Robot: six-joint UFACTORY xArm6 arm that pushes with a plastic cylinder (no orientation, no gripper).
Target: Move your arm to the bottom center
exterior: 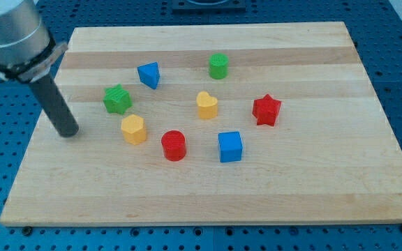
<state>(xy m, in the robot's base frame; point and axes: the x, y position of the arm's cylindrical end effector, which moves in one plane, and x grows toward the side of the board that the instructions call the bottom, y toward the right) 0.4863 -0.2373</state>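
My tip rests on the board at the view's left, near the green star; I have no hand, only this rod.

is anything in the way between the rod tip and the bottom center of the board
Nothing visible blocks it. My tip sits at the view's left edge of the board, left of the yellow block. A diagonal path down to the bottom center passes below the yellow block and the red cylinder.

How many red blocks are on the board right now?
2. A red cylinder sits low in the cluster, between the yellow hexagon and the blue cube. A red star lies at the cluster's right. None looks hidden.
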